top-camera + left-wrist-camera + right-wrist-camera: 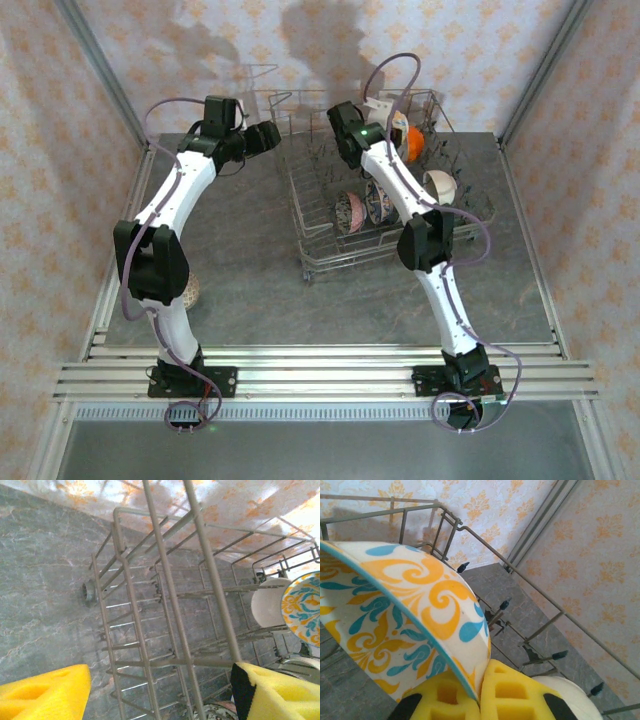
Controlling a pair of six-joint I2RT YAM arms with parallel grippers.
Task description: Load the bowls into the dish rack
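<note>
The right end effector (481,692) has its two yellow pads (515,690) pressed together on the rim of a patterned bowl (405,605). The bowl is cream with orange and teal scrolls. It rises tilted above the pads and to their left. It is held inside the dish rack (535,587), whose upper wire runs above and to the right of the end effector. Just under the pads, to the right, a white bowl (570,702) lies partly hidden. Black-tipped tines (559,655) stand beyond it.

The left end effector (160,695) is spread wide, and its pads grip nothing. Directly in front of it stands a wire wall of the rack. Beyond this wall, to the right of the end effector, the white bowl stands on its edge between the wires.

From above, the left end effector is just beside the outer side of the rack's left wall. An orange bowl (415,142) sits just beside the right end effector. Two darker bowls (350,210) stand on edge further back along its arm, in the near part of the rack. A lone bowl (190,290) lies on the grey desk (250,290), well behind the left end effector, beside that arm's elbow.
</note>
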